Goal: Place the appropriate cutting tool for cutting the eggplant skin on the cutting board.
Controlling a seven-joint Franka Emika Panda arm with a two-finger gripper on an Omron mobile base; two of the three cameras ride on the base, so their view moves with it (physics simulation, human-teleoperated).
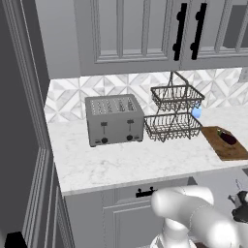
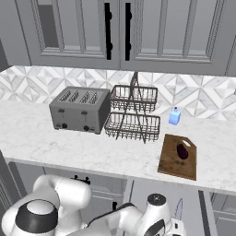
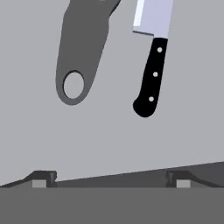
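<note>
In the hand view a knife [image 3: 151, 65] with a black riveted handle and a pale blade lies on a flat grey surface. Beside it lies a grey tool handle [image 3: 81, 52] with a round hole at its end. My gripper [image 3: 111, 179] is open, its fingertips [image 3: 43, 178] spread wide below both tools and touching neither. The knife's pale blade [image 2: 179, 208] shows low, under the counter edge. On the marble counter, the brown cutting board [image 1: 220, 147] [image 2: 173, 166] carries the small dark eggplant [image 1: 227, 138] [image 2: 182, 150].
A grey toaster [image 1: 114, 118] [image 2: 80, 110] stands at the left of the counter, and a two-tier wire basket [image 1: 174, 114] [image 2: 133, 113] sits between it and the board. A small blue bottle [image 1: 196, 112] [image 2: 174, 116] stands behind the basket. Wall cabinets hang overhead.
</note>
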